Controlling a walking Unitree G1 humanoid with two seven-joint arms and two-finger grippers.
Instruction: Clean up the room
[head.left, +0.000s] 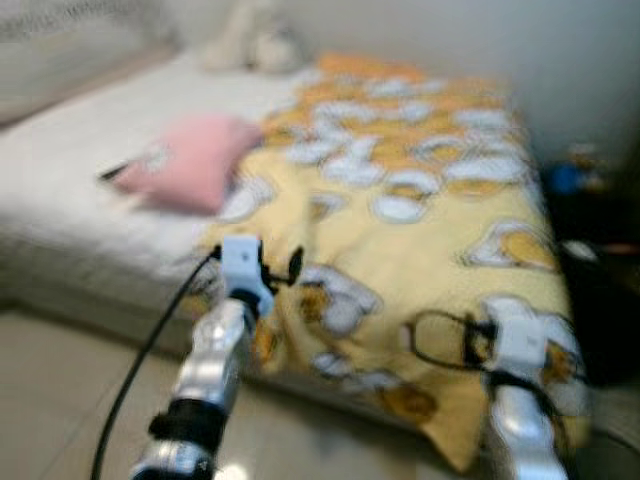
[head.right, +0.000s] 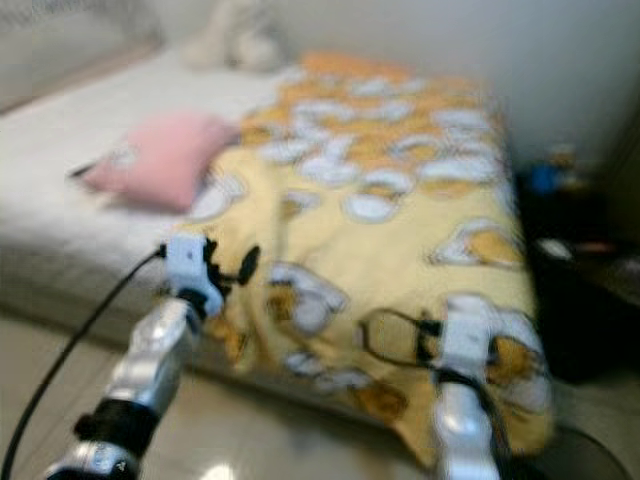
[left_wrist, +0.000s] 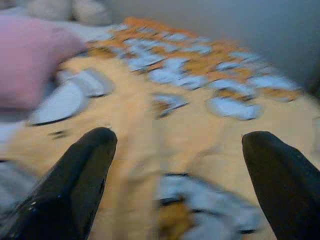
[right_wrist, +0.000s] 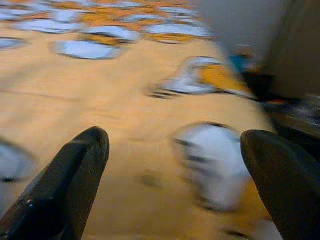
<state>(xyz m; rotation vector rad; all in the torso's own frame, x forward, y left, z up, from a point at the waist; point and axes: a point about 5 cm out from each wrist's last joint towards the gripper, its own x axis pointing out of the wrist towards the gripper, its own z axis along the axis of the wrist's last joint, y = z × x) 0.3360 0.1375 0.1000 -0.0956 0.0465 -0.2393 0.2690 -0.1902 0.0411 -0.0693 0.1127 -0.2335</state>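
Head view: yellow blanket (head.left: 420, 230) rumpled on bed (head.left: 70, 210) | soft, light; grab near hanging edge | left gripper (left_wrist: 177, 165), right gripper (right_wrist: 175, 165) jaws released

Blurred yellow blanket (head.right: 400, 240) on bed (head.right: 60, 220), pink pillow (head.right: 160, 160) beside it

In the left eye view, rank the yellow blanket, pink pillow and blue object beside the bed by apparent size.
1. Yellow blanket
2. Pink pillow
3. Blue object, blurred and farther off, so its real size is unsure.
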